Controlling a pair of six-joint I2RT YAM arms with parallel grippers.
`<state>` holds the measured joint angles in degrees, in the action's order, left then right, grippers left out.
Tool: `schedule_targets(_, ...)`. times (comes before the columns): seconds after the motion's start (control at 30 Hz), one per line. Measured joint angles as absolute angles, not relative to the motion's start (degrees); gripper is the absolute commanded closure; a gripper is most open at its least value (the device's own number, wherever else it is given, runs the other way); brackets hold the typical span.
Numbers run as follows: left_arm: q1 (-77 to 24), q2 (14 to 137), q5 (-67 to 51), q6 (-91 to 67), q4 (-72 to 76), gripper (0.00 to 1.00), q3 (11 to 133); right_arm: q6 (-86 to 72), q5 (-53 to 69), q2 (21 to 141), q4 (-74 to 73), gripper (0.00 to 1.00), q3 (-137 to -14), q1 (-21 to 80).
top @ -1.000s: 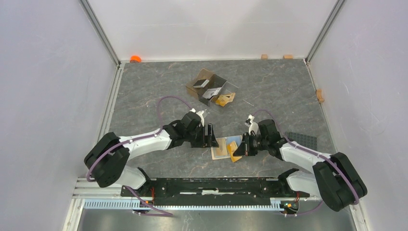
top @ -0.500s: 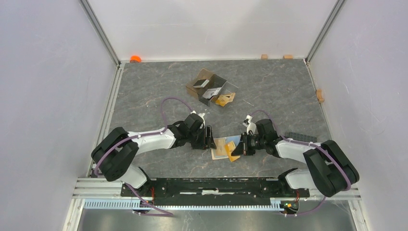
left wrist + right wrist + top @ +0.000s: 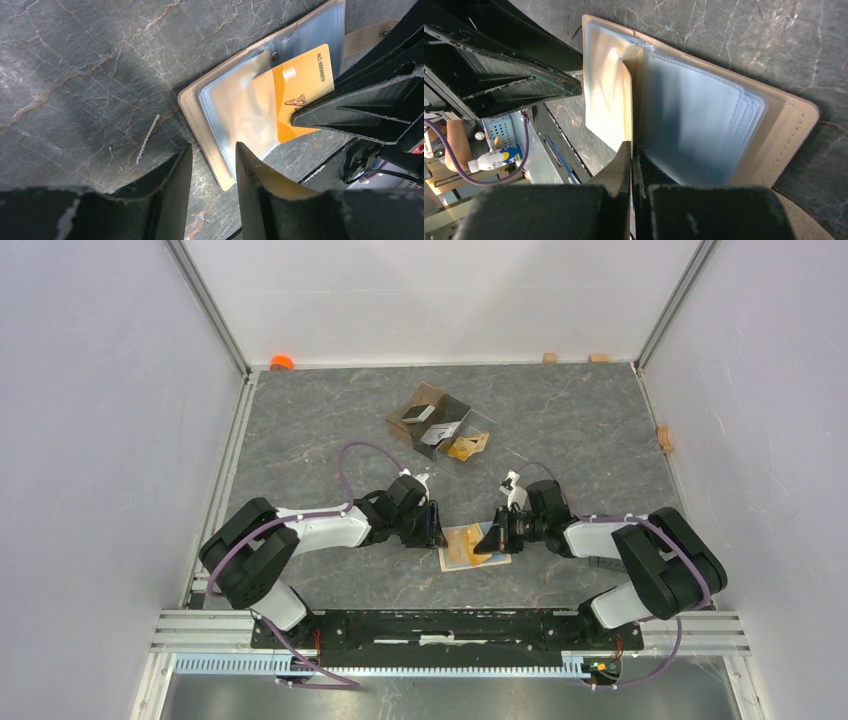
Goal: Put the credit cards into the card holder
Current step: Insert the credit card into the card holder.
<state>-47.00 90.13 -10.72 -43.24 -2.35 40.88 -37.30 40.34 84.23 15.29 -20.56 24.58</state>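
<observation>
Top external view: the table (image 3: 300, 440) fills the floor, with the left arm (image 3: 320, 530) and right arm (image 3: 600, 535) both reaching inward toward its near middle. Well behind them sits a clear brown box (image 3: 425, 398) (divided, with more cards (image 3: 445, 430) lying in it). The wallet (image 3: 472, 546) lies open and flat between the two grippers, pale blue sleeves facing up. The left gripper (image 3: 432, 525) is at its left edge; in the left wrist view the jaws stand apart with nothing gripped, and the wallet's near corner shows just past the gap. The right gripper (image 3: 497, 537) is pinched tight on an orange card (image 3: 300, 82). One end of that card is tucked under a clear sleeve; the printed end sticks out over the wallet.
</observation>
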Motion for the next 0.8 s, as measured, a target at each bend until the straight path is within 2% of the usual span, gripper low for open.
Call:
schedule_targets(0.2,-47.0,90.2,-10.6,-43.0,-2.4,0.57,40.9,-38.2,40.5,86.4,18.7,1.0,-20.8,24.6)
schedule_targets(0.33,-47.0,90.2,-10.4,-42.7,-2.6,0.66,40.9,-39.4,40.3,86.8,21.6,1.0,-19.9,24.6)
schedule_targets(0.5,-47.0,90.3,-9.8,-42.3,-3.0,0.7,40.9,-40.7,39.8,86.8,24.2,1.0,-18.7,24.6)
schedule_targets(0.8,-47.0,90.5,-9.6,-42.3,-3.1,0.72,40.9,-41.9,38.0,86.2,24.7,1.0,-18.4,24.6)
